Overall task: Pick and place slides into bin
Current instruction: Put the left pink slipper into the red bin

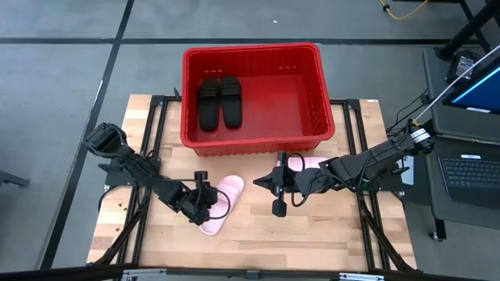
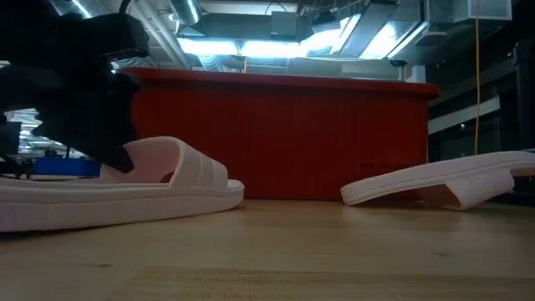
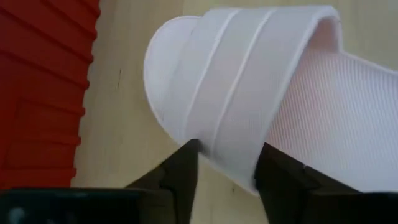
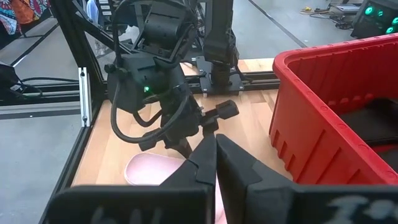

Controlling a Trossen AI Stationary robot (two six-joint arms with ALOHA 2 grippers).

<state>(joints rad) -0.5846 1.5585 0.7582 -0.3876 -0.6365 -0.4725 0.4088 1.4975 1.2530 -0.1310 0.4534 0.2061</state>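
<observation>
Wooden worktop (image 1: 258, 238): left pincer (image 3: 227, 168), spread, straddles the strap of a pink slide (image 1: 221, 203) at near-centre; right pincer (image 1: 278, 187), pressed together, hovers beside the second pink slide (image 1: 312, 162). Two black slides (image 1: 219, 101) lie in the red bin (image 1: 254, 56); both pink remain.

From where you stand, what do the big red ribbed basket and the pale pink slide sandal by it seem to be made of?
The big red ribbed basket looks like moulded plastic, slightly glossy: thin ribbed, slotted walls and a rolled rim. The pale pink slide sandal looks like soft foam or rubber, matte: one-piece ridged strap and a finely dotted footbed; which of the two, I can't tell.
</observation>
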